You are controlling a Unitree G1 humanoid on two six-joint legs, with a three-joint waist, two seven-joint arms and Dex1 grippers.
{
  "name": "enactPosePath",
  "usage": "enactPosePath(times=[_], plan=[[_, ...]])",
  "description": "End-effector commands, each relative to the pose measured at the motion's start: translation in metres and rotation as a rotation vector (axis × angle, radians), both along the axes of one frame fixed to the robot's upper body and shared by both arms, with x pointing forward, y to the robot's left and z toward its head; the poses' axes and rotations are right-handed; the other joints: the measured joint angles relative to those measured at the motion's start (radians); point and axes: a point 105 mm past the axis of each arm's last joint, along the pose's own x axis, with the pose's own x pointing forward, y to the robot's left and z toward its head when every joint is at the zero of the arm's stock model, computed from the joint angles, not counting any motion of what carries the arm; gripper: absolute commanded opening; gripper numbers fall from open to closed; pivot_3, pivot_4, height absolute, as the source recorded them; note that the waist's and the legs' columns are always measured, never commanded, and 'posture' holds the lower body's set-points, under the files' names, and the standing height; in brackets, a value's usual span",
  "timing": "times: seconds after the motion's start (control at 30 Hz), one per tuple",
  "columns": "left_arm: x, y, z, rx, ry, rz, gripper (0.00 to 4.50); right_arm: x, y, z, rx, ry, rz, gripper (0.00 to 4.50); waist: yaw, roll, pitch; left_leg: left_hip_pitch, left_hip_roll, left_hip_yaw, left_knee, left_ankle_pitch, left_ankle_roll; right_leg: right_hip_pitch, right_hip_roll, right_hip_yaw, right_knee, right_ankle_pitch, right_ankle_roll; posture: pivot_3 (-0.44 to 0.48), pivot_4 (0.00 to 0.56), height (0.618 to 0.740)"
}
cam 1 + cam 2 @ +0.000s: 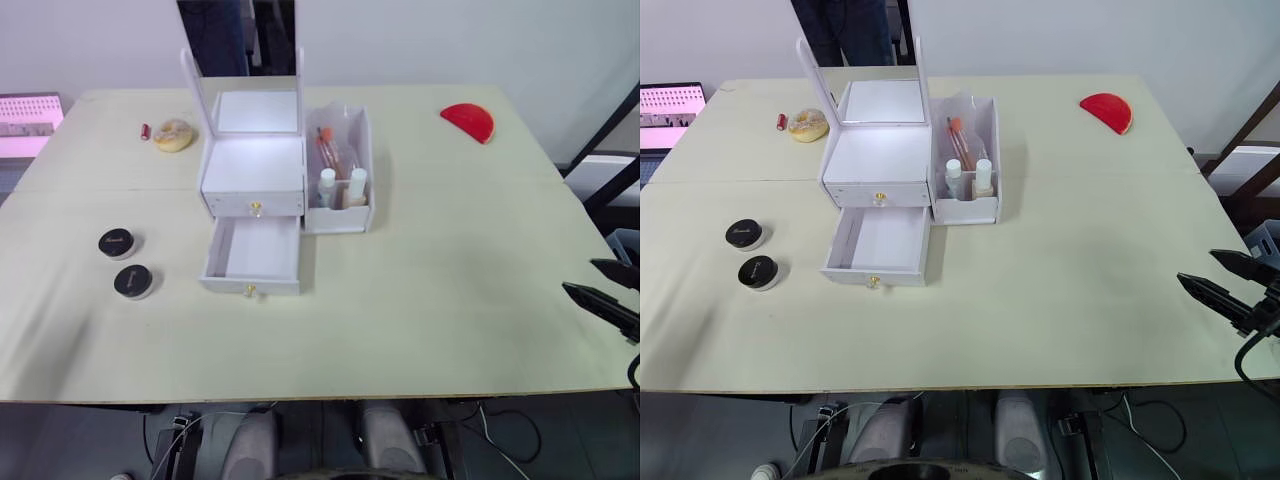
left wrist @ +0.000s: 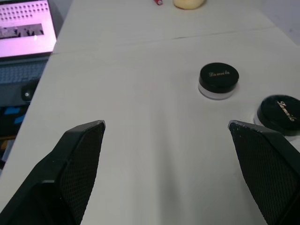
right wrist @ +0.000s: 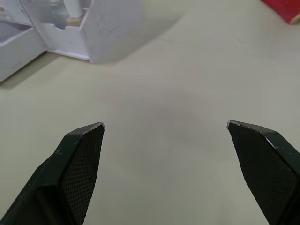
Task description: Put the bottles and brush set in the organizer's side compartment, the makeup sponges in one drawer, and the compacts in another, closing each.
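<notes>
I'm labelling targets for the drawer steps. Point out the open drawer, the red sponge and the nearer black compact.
open drawer (image 1: 255, 250): left eye view, bare floor inside.
red sponge (image 1: 469, 121): left eye view, top face.
nearer black compact (image 1: 133, 280): left eye view, lid centre.

I read this location as a lab or test room arranged for recording. The counter (image 1: 420, 300) is a broad, pale sheet with a visible seam, set against a plain white wall. A laptop (image 1: 668, 110) with a lit pink screen sits beside the counter's far left corner. Loose cables (image 1: 1140, 425) lie on the grey floor beneath the near edge. A person (image 1: 845, 30) stands behind the far side.
</notes>
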Motion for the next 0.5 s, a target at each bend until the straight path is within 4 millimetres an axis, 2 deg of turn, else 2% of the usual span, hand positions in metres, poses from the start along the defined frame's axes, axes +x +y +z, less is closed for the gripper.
enactPosePath(times=[0.03,0.1,0.23,0.3,0.4,0.5], plan=[[0.008,-0.014,0.002,0.011,-0.028,-0.026,4.41,0.011,0.032,0.023,0.001,-0.079,0.092,4.50,0.000,0.000,0.000,0.000,0.000,0.000,0.000,0.000,0.000,0.000,0.000,0.000,0.001,0.000,0.000,0.000,0.150,0.739],[0.013,-0.031,-0.008,-0.011,-0.028,-0.039,4.41,0.018,0.058,0.032,0.009,-0.095,0.166,4.50,0.000,0.000,0.000,0.001,0.000,0.000,0.001,0.000,0.000,0.000,0.000,0.001,0.003,0.000,0.000,0.000,0.150,0.739],[0.022,-0.082,-0.024,-0.083,-0.047,-0.090,4.41,0.025,0.121,0.049,0.049,-0.108,0.359,4.50,0.003,-0.001,0.000,0.003,0.001,0.000,0.001,0.000,0.000,0.001,0.000,0.001,0.004,0.000,0.000,0.000,0.150,0.739],[0.025,-0.099,-0.029,-0.110,-0.057,-0.097,4.41,0.027,0.147,0.055,0.057,-0.105,0.439,4.50,0.007,-0.002,0.000,0.003,0.001,0.000,0.001,0.001,-0.001,0.001,0.000,0.001,0.004,0.002,-0.003,0.000,0.150,0.739],[0.032,-0.115,-0.034,-0.117,-0.033,-0.126,4.41,0.029,0.177,0.060,0.046,-0.093,0.554,4.50,0.018,-0.004,-0.001,0.003,0.001,-0.001,0.002,0.001,0.000,0.001,0.001,0.001,0.004,0.003,-0.004,0.000,0.150,0.739],[0.044,-0.121,-0.031,-0.067,0.015,-0.165,4.41,0.031,0.205,0.065,0.031,-0.103,0.657,4.50,0.031,-0.004,-0.001,0.003,0.001,-0.001,0.002,0.001,0.000,0.001,0.001,0.001,0.004,0.003,-0.004,0.000,0.150,0.739]])
